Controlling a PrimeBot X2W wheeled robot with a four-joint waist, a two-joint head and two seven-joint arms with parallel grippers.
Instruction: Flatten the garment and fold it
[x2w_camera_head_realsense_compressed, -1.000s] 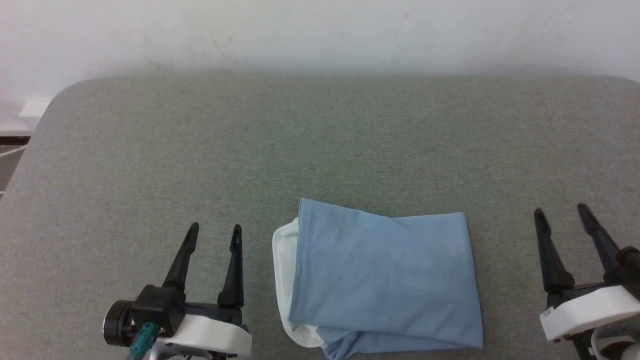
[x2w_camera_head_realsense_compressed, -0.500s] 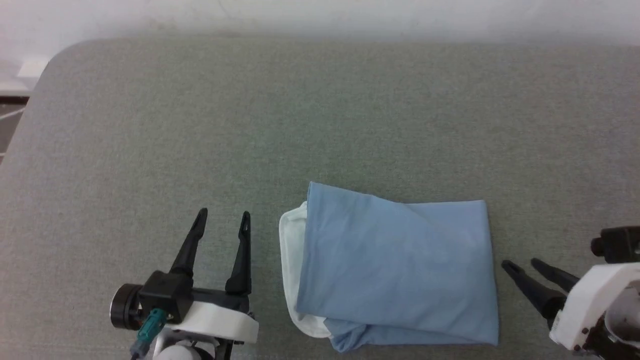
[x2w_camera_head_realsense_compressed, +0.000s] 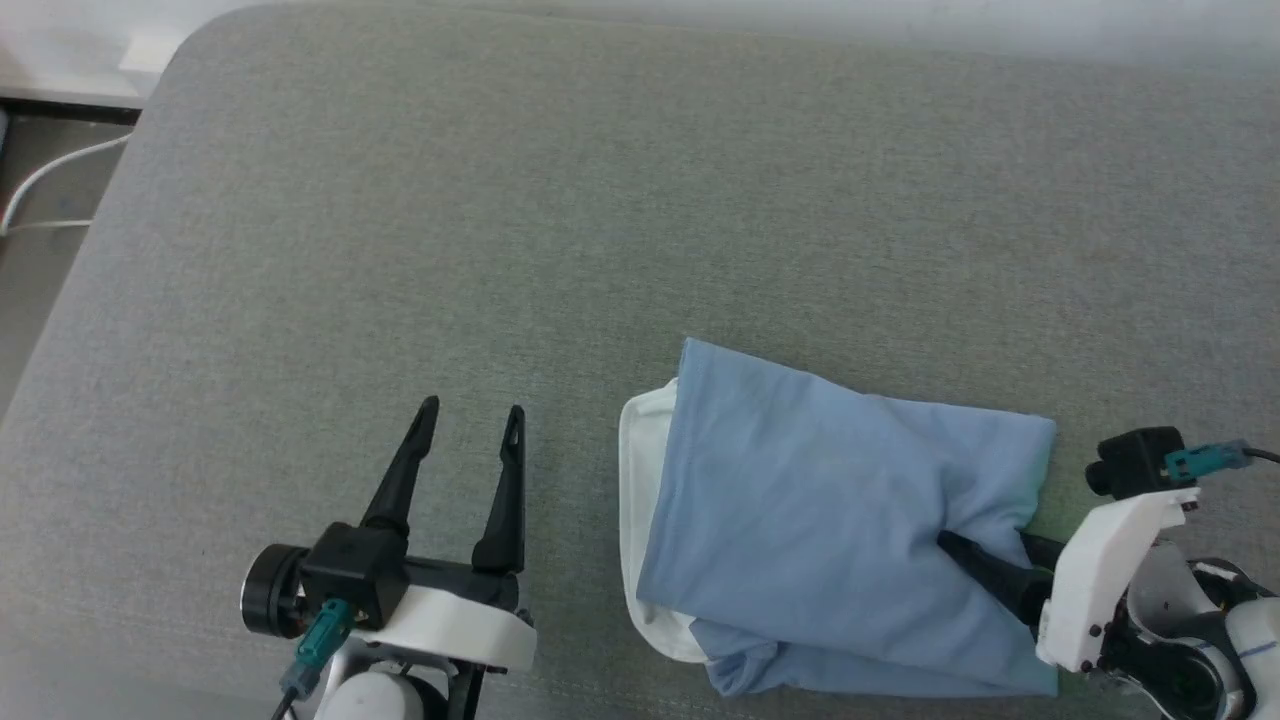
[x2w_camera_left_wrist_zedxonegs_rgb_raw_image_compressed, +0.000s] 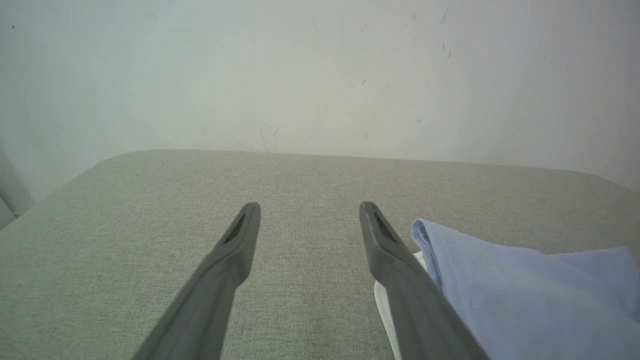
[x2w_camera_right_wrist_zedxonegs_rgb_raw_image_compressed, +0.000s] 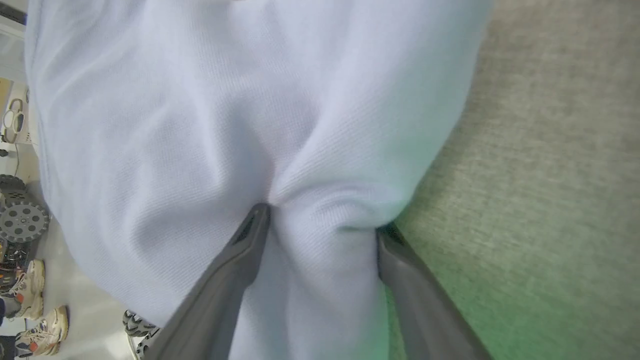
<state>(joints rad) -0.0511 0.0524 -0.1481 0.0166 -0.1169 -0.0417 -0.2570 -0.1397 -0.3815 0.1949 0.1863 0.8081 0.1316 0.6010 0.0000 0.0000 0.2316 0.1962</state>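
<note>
Right claw (x2w_camera_right_wrist_zedxonegs_rgb_raw_image_compressed: 322, 220) astride edge of garment (x2w_camera_head_realsense_compressed: 800, 500)

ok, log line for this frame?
garment: folded, on table | left tool: open, beside garment | right tool: open, astride garment's bunched right edge

A grey cloth-covered table (x2w_camera_head_realsense_compressed: 400, 200) (rounded corners) carries the folded light blue garment (x2w_camera_head_realsense_compressed: 800, 500), white edge showing

One light blue garment (x2w_camera_head_realsense_compressed: 830, 520), one grey table (x2w_camera_head_realsense_compressed: 500, 200), two pairs of jaws
</note>
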